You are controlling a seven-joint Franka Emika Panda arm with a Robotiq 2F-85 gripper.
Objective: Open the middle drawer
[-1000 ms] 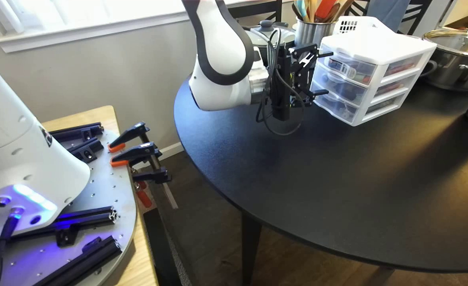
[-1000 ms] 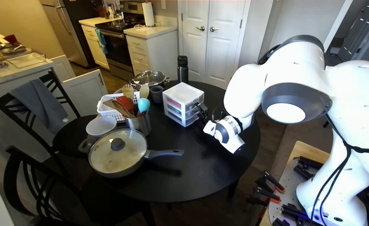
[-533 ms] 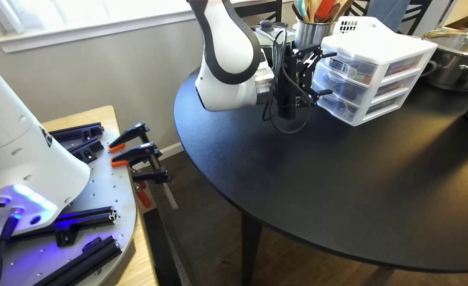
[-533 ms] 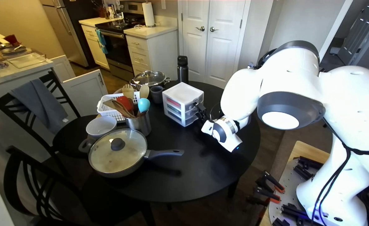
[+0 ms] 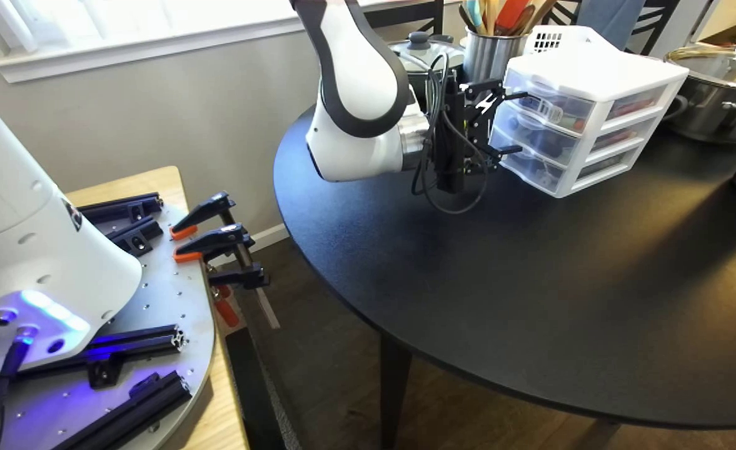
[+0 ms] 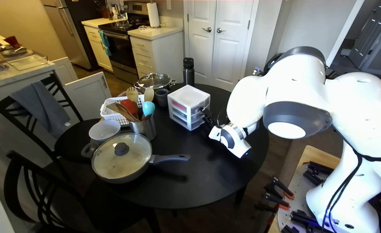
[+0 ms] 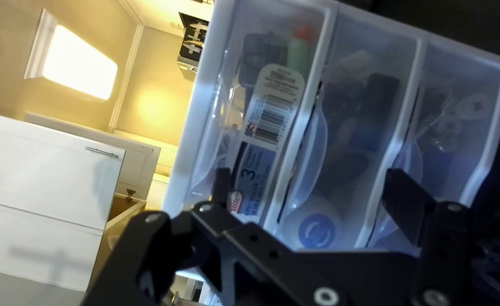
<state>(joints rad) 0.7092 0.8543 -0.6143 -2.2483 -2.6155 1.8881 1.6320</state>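
- Got the tool [image 5: 521, 122] released and spread wide near the drawer box [image 6: 189, 107].
- Seeing the middle drawer [image 7: 360, 106] closed, around 1 o'clock from the tool in the wrist view.
- Spotting a frying pan [image 6: 120, 161] on the table [image 6: 190, 181], roughly 8 o'clock from that box in an exterior view.

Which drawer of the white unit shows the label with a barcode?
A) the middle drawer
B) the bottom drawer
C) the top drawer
C, because the wrist view shows the label through the clear front of an outermost drawer, and in an exterior view it shows in the top drawer, directly above the middle drawer.
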